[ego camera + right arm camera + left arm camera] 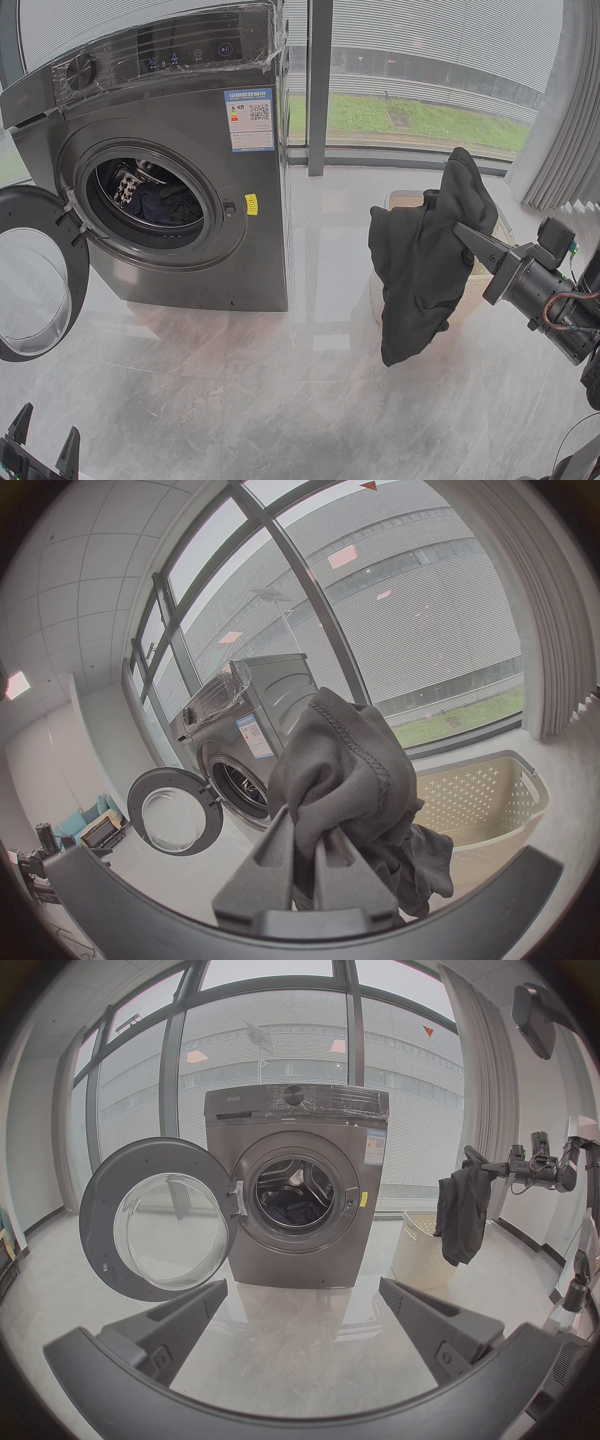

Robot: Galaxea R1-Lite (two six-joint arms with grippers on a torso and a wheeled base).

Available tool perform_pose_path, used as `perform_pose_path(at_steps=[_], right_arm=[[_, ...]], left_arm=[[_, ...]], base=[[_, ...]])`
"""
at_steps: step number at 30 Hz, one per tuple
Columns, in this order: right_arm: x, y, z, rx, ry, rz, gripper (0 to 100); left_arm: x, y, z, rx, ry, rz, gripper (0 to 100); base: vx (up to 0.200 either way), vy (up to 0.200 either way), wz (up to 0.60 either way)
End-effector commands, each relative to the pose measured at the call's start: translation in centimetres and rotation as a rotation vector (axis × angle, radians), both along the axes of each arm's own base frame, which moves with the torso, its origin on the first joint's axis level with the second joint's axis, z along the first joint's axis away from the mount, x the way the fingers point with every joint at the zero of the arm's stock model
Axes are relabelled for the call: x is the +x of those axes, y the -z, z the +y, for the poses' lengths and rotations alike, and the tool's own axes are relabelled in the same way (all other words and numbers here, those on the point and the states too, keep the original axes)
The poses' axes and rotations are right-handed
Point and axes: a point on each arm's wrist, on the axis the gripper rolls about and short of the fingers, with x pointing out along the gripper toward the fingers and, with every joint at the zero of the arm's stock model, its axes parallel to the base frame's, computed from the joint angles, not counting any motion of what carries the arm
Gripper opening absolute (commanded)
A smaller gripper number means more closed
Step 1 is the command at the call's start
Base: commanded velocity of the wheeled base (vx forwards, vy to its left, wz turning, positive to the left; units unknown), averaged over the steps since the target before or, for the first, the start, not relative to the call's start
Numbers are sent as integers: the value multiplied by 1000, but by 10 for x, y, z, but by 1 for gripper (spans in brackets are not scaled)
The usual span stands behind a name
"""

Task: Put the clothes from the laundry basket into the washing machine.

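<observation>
A black garment (425, 262) hangs in the air above the beige laundry basket (400, 200), pinched by my right gripper (465, 240), which is shut on its upper fold (350, 774). The basket (494, 799) looks bare inside. The grey washing machine (175, 162) stands at the left with its round door (34, 275) swung wide; dark clothes (164, 205) lie in the drum. My left gripper (44, 434) sits low at the near left, open, holding nothing; its fingers (181, 1316) frame the machine (300, 1185) from a distance.
Glossy pale floor tiles (250, 387) spread between me and the machine. A window wall with a dark pillar (319, 87) runs behind. Grey curtains (562, 125) hang at the far right, near the basket.
</observation>
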Motion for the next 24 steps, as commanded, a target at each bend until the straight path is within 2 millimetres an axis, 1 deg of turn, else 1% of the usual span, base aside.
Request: perform_pose_path(at_steps=[1,7,12,16,24], right_arm=[[0,0,0,1,1,-1,0],[0,2,-1,-3,3,5,0],[2,-5,2,10,-3,-18,0],[4,-1,3,0,-3,-2,0],[2,-2,2,14,0,-22,0]], left_arm=[[0,5,0,-2,-1,2,100],[0,5,0,-3,-1,2,100],[0,5,0,3,-1,2,100],[0,5,0,-6,-1,2,100],[0,5,0,0,-1,2,100]], base=[[0,200,0],[0,200,0],[0,200,0],[0,200,0],[0,200,0]])
